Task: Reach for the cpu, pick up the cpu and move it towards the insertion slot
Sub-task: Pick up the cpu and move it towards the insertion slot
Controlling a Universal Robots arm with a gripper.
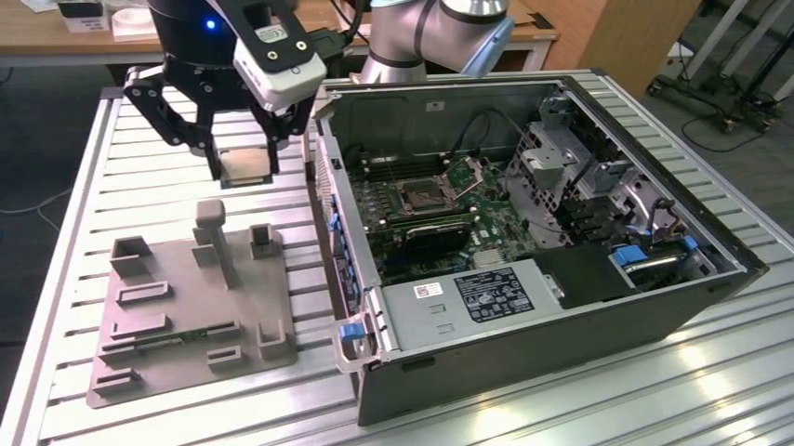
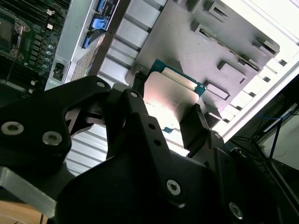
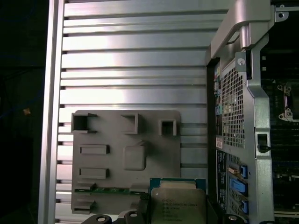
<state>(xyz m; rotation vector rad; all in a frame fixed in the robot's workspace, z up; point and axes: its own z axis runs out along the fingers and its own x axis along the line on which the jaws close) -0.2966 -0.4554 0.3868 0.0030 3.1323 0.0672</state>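
While it hangs in the fingers, cpu (image 3: 177, 205) look: small flat square with a silvery metal top and faint print. A thin green board edge shows round the lid in both wrist views.
Arm pose: arm (image 1: 422, 37) comes in from behind the computer case (image 1: 496, 381). The wrist is turned down and the black gripper (image 1: 248, 160) points at the slatted table (image 1: 125, 177).
Grip: fingers (image 2: 194, 123) are clamped on two opposite edges of the cpu, whose metal top faces the wrist cameras.
Cpu to gripper: squarely between the fingertips, at the very end of the fingers, with its lower edge showing just below them in the exterior view.
Cpu to case: outside the case, just beside its open side wall on the exterior view's left. It is lifted off the table.
Grey tray (image 1: 174, 307): on the table to the exterior view's left of the case, nearer the camera than the cpu. A green memory stick (image 3: 110, 189) lies in one of its slots.
Insertion slot (image 1: 426, 195): inside the case on the green board. It is a dark square socket in a silver frame with its metal flap (image 1: 471, 172) raised, on the exterior view's right of the cpu and well apart from it.
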